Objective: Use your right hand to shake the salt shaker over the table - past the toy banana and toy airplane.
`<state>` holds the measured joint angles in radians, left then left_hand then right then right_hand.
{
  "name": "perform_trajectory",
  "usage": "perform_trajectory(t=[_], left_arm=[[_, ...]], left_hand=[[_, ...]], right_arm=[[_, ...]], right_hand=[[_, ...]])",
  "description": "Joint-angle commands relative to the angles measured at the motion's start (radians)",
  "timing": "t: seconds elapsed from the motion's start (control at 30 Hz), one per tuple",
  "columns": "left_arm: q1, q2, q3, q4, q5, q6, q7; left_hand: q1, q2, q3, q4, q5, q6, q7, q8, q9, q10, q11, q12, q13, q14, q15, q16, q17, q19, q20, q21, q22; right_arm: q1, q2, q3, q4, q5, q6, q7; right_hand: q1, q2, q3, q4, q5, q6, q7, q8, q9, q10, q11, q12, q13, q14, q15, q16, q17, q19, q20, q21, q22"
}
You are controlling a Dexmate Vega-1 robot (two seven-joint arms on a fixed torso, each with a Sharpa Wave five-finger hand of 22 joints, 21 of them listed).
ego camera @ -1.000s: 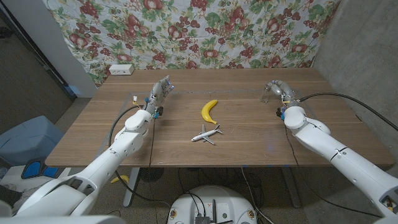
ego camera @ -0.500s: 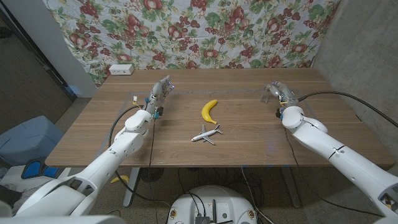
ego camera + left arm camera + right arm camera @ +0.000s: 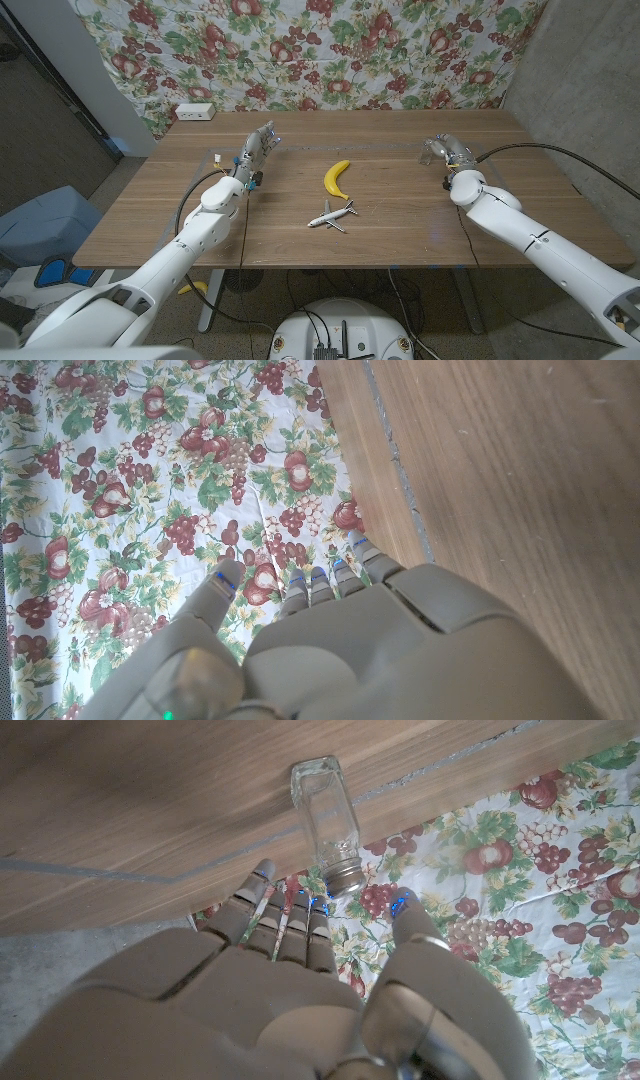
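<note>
On the wooden table (image 3: pixel 400 215) there is one toy banana (image 3: pixel 336 178), one toy airplane (image 3: pixel 331 215) just near of it, and one glass salt shaker (image 3: pixel 327 823) (far right, standing upright). One small white box (image 3: pixel 194 112) sits at the far left edge. Two robot hands: left hand (image 3: pixel 256 150), right hand (image 3: pixel 447 149).

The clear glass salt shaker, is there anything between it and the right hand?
Nothing visible. In the right wrist view the clear glass salt shaker with a metal cap stands upright on the wooden table, just ahead of the right hand, whose spread fingers reach toward its cap, not yet gripping it.
</note>
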<state>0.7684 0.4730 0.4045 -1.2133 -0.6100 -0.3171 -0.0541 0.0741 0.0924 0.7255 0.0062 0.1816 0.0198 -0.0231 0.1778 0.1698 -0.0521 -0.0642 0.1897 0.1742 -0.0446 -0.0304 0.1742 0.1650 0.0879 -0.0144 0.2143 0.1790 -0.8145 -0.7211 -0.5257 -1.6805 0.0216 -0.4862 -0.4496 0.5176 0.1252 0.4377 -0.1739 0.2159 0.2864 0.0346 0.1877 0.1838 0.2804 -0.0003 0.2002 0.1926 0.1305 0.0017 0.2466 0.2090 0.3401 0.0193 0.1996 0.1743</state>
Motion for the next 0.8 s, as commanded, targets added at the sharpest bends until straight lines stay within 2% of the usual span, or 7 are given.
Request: perform_trajectory(t=[0.03, 0.5, 0.57, 0.8], left_arm=[[0.001, 0.001, -0.002, 0.0, 0.0, -0.001, 0.002], [0.003, 0.002, -0.005, -0.004, -0.002, -0.002, 0.005], [0.004, 0.002, -0.005, -0.005, -0.002, -0.001, 0.004], [0.011, 0.005, -0.006, -0.017, -0.001, 0.003, 0.013]], left_hand=[[-0.005, 0.065, 0.003, -0.005, 0.005, 0.004, 0.001, 0.003, 0.003, 0.003, -0.002, 0.003, 0.004, 0.004, -0.041, 0.004, 0.006, 0.007, 0.0, -0.002, 0.004], [-0.005, 0.066, 0.003, -0.006, 0.005, 0.005, 0.001, 0.003, 0.003, 0.002, -0.003, 0.002, 0.004, 0.004, -0.039, 0.004, 0.006, 0.008, 0.0, -0.002, 0.004], [-0.005, 0.066, 0.003, -0.006, 0.005, 0.005, 0.0, 0.003, 0.003, 0.003, -0.003, 0.002, 0.004, 0.004, -0.04, 0.004, 0.005, 0.008, -0.001, -0.002, 0.004], [-0.006, 0.066, 0.003, -0.006, 0.005, 0.005, 0.0, 0.003, 0.003, 0.004, -0.001, 0.003, 0.004, 0.004, -0.04, 0.004, 0.006, 0.008, -0.001, -0.002, 0.004]], right_arm=[[0.029, 0.002, -0.027, 0.009, -0.016, -0.055, 0.02], [0.067, 0.018, -0.057, 0.045, -0.029, -0.101, 0.03], [0.069, 0.019, -0.059, 0.046, -0.03, -0.105, 0.03], [0.082, 0.02, -0.074, 0.056, -0.038, -0.123, 0.037]], right_hand=[[0.009, -0.004, 0.0, -0.006, 0.003, -0.007, 0.0, 0.001, 0.003, 0.005, -0.005, -0.001, 0.004, -0.001, -0.008, -0.004, 0.002, -0.006, 0.004, -0.003, 0.003], [0.026, -0.011, 0.001, -0.008, 0.001, -0.009, -0.006, 0.004, 0.004, 0.011, -0.013, 0.001, 0.004, 0.009, -0.014, -0.003, 0.0, -0.006, 0.002, -0.002, 0.002], [0.035, -0.013, 0.003, -0.01, 0.0, -0.011, -0.008, 0.004, 0.004, 0.015, -0.021, 0.002, 0.005, 0.01, -0.017, -0.004, -0.001, -0.004, 0.0, -0.001, 0.002], [0.061, -0.022, 0.006, -0.011, -0.003, -0.009, -0.003, 0.009, 0.005, 0.024, -0.015, 0.004, 0.005, 0.019, -0.01, -0.004, -0.003, 0.005, 0.01, 0.002, 0.002]])
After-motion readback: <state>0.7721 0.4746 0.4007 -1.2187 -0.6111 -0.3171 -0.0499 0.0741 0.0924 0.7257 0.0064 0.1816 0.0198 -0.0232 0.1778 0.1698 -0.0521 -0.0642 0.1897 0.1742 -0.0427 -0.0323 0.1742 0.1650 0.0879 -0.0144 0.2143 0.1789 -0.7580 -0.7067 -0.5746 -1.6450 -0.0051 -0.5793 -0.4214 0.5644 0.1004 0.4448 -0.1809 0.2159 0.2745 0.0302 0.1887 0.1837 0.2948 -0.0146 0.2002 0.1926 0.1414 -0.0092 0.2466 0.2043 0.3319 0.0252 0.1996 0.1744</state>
